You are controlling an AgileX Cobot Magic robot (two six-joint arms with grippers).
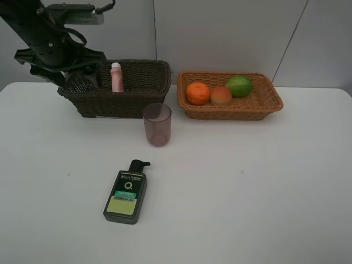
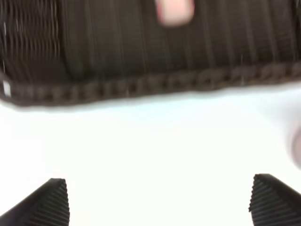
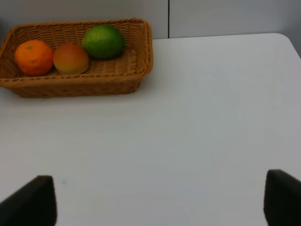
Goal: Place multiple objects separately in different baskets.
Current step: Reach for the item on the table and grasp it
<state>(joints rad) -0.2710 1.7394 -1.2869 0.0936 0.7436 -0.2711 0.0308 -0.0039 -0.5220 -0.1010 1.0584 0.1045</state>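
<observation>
**A:** How do your claws stand?

**B:** My left claw (image 2: 162,202) is spread wide with nothing between its fingers. It hangs by the 9 o'clock end of the dark brown basket (image 1: 118,88). My wrist picture there is blurred, showing the woven rim, part of the pink bottle and white table (image 1: 247,192). My right claw (image 3: 160,197) is spread too and empty, over bare table; the high camera does not catch it.

**A:** Where are the baskets?

**B:** Taking the table as a clock face from the high camera, the dark brown basket sits at 11 o'clock and the tan basket (image 1: 231,113) at 1 o'clock, both near the far edge.

**A:** What is in them?

**B:** The pink bottle (image 1: 116,77) stands upright in the dark one, near its middle. The tan one holds the orange (image 1: 198,93) at its 9 o'clock end, the peach-like fruit (image 1: 221,95) just beside it, and the green fruit (image 1: 240,86) at 1 o'clock of the peach-like fruit.

**A:** And on the table?

**B:** The mauve cup (image 1: 157,124) stands upright at 5 o'clock of the dark basket, just in front of it. The pump bottle (image 1: 126,192) lies flat, label up, at 7 o'clock of the cup, well apart, its pump pointing to 12.
</observation>
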